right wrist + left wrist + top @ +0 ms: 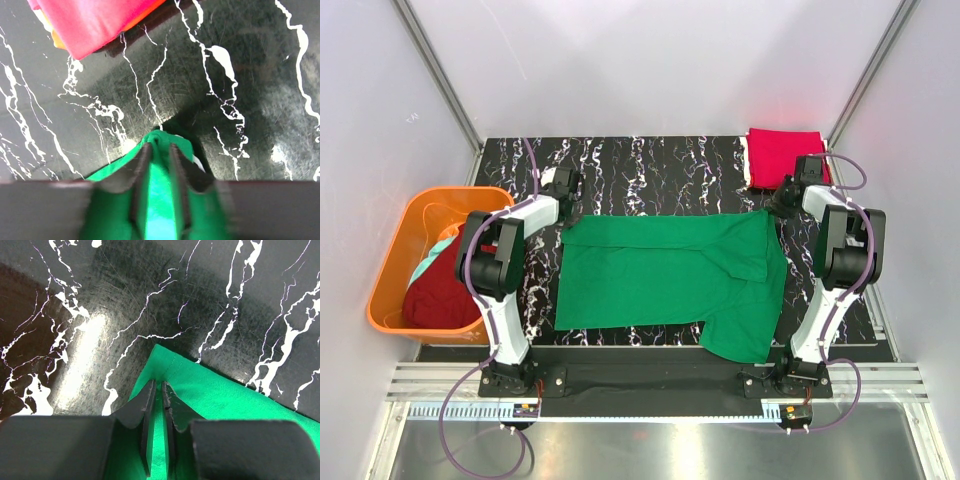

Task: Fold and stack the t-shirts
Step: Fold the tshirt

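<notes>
A kelly green t-shirt (670, 280) lies spread across the black marble table (650, 165), with one sleeve folded near the right front. My left gripper (563, 190) sits at its far left corner. In the left wrist view the jaws (157, 387) are pinched almost together over the green cloth (225, 405). My right gripper (782, 195) is at the far right corner, and the right wrist view shows it (159, 147) closing on a bunched fold of green fabric (165, 140). A folded crimson t-shirt (782, 155) rests at the back right. A maroon t-shirt (440, 300) and a pale teal garment (438, 255) lie in the basket.
An orange plastic basket (390, 270) stands off the table's left side. The folded red shirt (95, 22) lies just beyond my right gripper, with a pale edge (752, 178) showing under it. White walls close in on three sides.
</notes>
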Action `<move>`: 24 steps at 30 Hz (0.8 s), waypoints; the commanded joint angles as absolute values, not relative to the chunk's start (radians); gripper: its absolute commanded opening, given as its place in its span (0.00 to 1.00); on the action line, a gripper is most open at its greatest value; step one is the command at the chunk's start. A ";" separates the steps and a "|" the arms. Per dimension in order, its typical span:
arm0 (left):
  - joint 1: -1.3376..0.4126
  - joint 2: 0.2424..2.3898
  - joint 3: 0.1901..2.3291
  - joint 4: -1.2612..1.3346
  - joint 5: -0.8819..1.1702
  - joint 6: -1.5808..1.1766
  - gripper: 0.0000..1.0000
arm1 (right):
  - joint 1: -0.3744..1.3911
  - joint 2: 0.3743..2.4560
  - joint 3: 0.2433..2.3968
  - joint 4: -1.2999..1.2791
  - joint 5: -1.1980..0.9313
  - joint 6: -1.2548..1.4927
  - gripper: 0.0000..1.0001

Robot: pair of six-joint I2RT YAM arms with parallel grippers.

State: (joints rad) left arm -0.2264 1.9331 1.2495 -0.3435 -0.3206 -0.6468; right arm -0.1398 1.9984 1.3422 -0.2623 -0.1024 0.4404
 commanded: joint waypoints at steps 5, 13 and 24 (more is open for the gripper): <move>-0.212 1.951 1.278 -0.364 -0.330 -0.650 0.13 | -0.152 2.026 1.428 -0.345 -0.042 0.475 0.00; -0.210 1.970 1.302 -0.391 -0.364 -0.644 0.12 | -0.178 2.006 1.407 -0.380 0.121 0.607 0.00; -0.215 1.925 1.302 -0.391 -0.377 -0.623 0.12 | -0.184 2.054 1.451 -0.374 0.071 0.621 0.00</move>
